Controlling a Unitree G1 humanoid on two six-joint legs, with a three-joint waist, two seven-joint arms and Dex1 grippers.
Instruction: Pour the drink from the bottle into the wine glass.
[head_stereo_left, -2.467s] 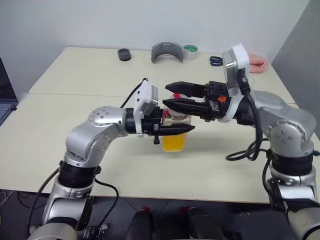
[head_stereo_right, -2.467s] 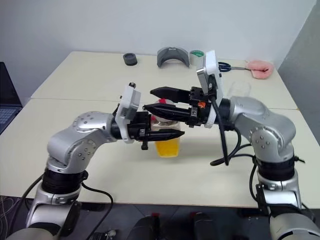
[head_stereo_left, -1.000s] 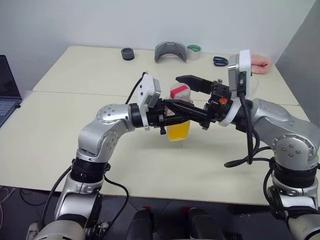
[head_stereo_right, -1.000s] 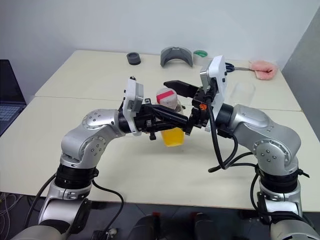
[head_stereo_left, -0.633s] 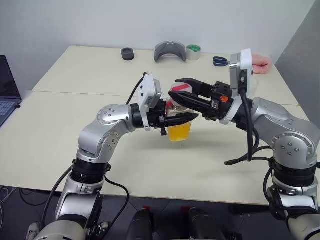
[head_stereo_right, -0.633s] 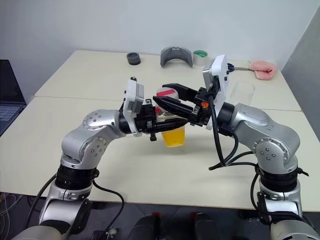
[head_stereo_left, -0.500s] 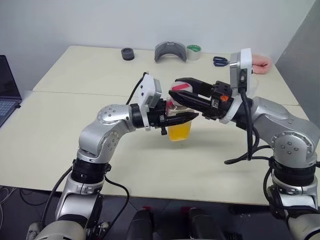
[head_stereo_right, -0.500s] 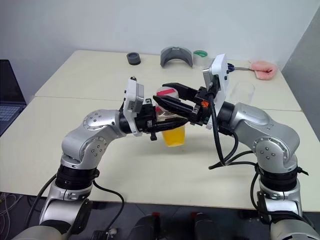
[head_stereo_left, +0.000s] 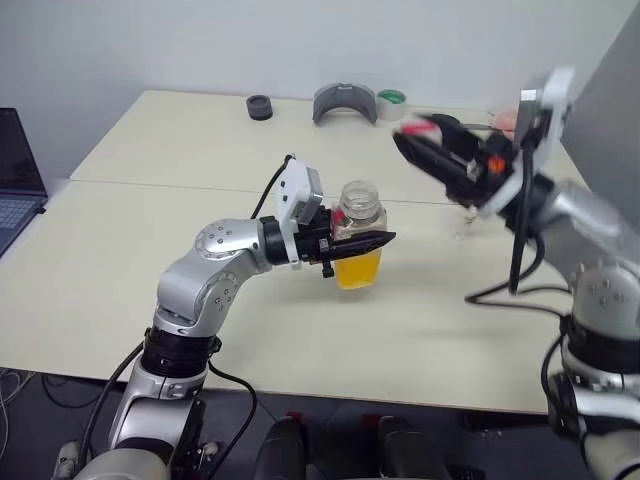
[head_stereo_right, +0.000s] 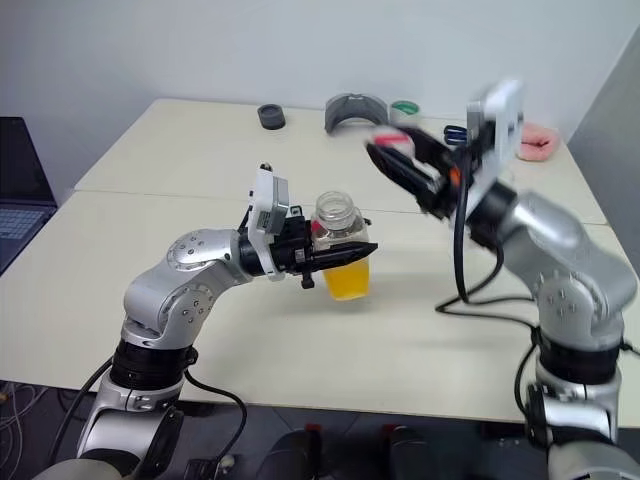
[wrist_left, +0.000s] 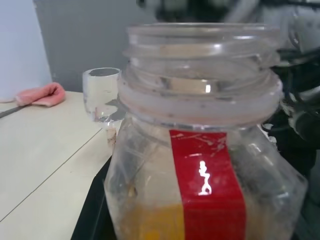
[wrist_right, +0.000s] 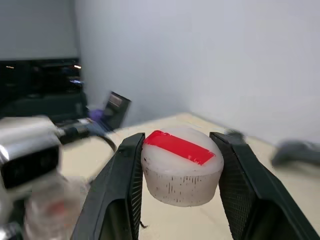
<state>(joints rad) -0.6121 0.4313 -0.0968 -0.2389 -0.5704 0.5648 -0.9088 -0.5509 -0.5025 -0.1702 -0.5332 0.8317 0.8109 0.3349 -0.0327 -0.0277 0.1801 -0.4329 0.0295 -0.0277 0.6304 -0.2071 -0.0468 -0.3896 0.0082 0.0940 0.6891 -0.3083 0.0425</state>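
The bottle (head_stereo_left: 360, 204) stands upright above the table with its wide mouth uncapped and a red stripe (wrist_left: 207, 195) down its side. My left gripper (head_stereo_left: 366, 242) is shut on its body. The orange drink (head_stereo_left: 358, 270) fills its lower part. My right gripper (wrist_right: 180, 150) is raised up and to the right of the bottle, shut on the white cap with a red stripe (wrist_right: 181, 167); in the left eye view that gripper (head_stereo_left: 425, 140) is blurred. The clear wine glass (wrist_left: 102, 97) stands on the table beyond the bottle, to its right, partly behind my right arm.
Along the far edge of the table (head_stereo_left: 150, 220) lie a black round piece (head_stereo_left: 259, 105), a grey curved part (head_stereo_left: 343, 101), a green tape roll (head_stereo_left: 392, 99) and a pink cloth (head_stereo_right: 535, 140). A laptop (head_stereo_left: 15, 170) sits at the left edge.
My right gripper shut on the cap, pulled it off the bottle and swung up and to the right with it. The bottle's mouth now stands uncovered. The left arm held still.
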